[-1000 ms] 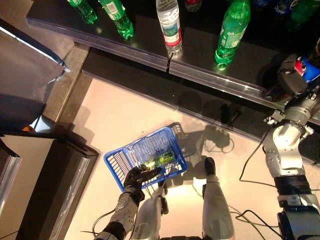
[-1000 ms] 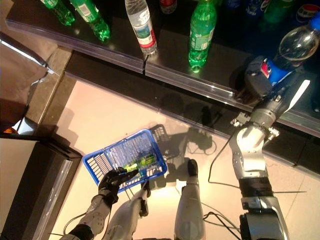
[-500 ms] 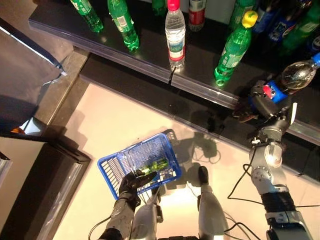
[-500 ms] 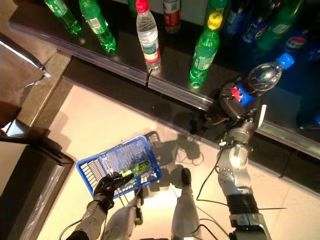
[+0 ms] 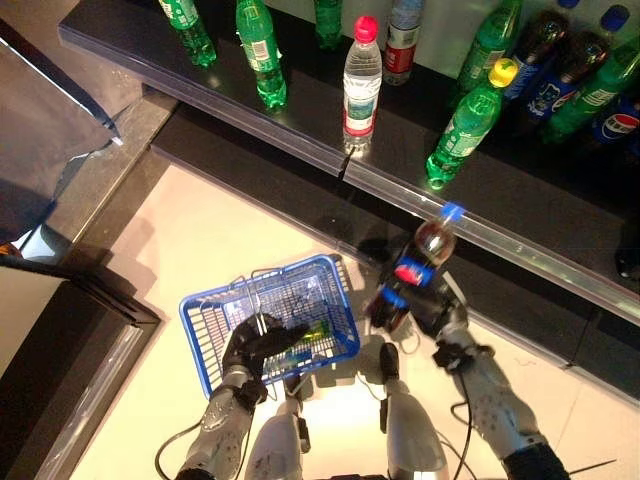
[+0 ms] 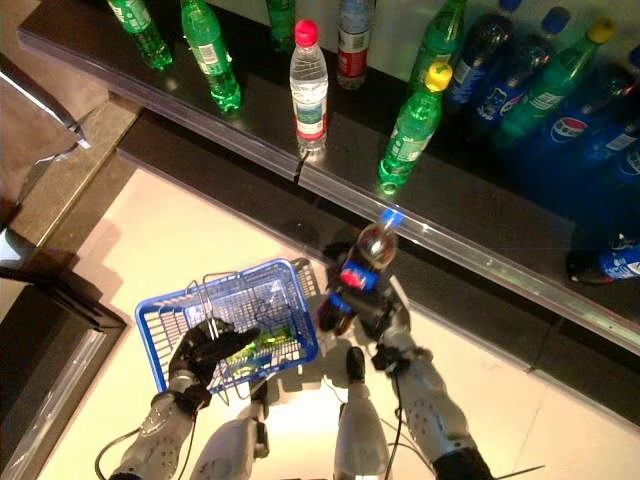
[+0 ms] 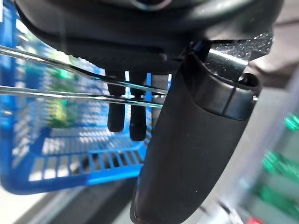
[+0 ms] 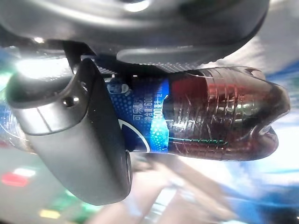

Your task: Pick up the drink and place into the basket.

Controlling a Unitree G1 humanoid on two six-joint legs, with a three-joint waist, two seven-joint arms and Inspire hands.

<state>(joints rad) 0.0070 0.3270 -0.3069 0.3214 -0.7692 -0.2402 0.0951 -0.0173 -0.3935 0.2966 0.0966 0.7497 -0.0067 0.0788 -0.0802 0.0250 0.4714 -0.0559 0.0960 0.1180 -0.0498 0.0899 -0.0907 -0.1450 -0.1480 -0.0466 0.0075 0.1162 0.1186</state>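
A cola bottle (image 5: 416, 266) with a blue cap and blue label hangs tilted above the floor, just right of the basket. My right hand (image 5: 428, 312) is shut round its lower body; the right wrist view shows the thumb (image 8: 79, 135) pressed across the bottle (image 8: 215, 121). The blue plastic basket (image 5: 196, 345) is held over the pale floor, with a green bottle (image 5: 312, 333) lying inside. My left hand (image 5: 252, 347) is shut on its wire handles (image 7: 70, 93), its fingers (image 7: 124, 119) hooked over them.
A dark shelf (image 5: 400, 165) runs across the top with several upright bottles, among them a clear water bottle (image 5: 362, 85) and a green one with a yellow cap (image 5: 468, 125). A dark cabinet (image 5: 60, 330) stands at the left.
My right arm has carried the cola bottle off the shelf, down and leftward, to beside the basket. The left hand still holds the basket handles. The camera has shifted.
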